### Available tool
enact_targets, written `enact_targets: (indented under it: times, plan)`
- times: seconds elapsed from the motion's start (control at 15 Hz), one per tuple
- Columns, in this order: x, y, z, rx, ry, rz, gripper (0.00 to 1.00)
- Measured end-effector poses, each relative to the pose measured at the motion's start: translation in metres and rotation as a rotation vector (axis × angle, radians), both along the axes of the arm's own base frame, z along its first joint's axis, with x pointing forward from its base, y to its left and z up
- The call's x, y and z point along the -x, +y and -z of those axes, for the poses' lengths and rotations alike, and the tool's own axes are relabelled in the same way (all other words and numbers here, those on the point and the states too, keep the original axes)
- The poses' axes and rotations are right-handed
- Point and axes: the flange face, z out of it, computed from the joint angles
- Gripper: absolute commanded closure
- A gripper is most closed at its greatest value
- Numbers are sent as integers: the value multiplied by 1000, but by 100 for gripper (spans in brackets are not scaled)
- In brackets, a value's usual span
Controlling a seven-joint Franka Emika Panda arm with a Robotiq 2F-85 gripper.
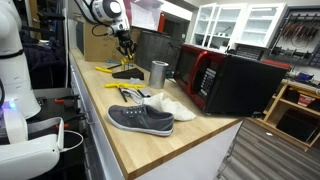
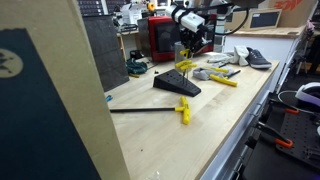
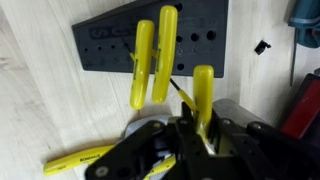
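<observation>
Gripper: the gripper [image 3: 203, 128] sits nearest the wrist camera, its fingers pinched on a yellow handle.
Loose yellow tool: the loose yellow tool [image 3: 75, 160] lies flat on the workbench [image 3: 40, 100], at 8 o'clock from the gripper.
Tool rack: the black tool rack [image 3: 100, 45] is at 11 o'clock, with two seated screwdrivers [image 3: 143, 65] standing in its holes.
Held screwdriver: the held screwdriver [image 3: 203, 90] is at 12 o'clock, just beside the seated pair; its tip is hidden.
Handling: probably best kept plumb, moved slowly, and clear of the neighbouring handles.
Views: the wrist view shows the rack's holes. An exterior view adds a steel cup [image 1: 159, 73] at 3 o'clock from the rack and a grey shoe [image 1: 140, 120] at 5 o'clock.
</observation>
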Motion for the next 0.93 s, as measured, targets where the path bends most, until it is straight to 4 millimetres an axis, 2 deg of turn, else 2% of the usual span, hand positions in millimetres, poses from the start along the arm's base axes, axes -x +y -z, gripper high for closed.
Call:
enact_targets:
  times: [0.53,0.93]
  plan:
    - [-1,0,7,-2,14,1,96]
    - [-4,3,5,-5,9,-2,96]
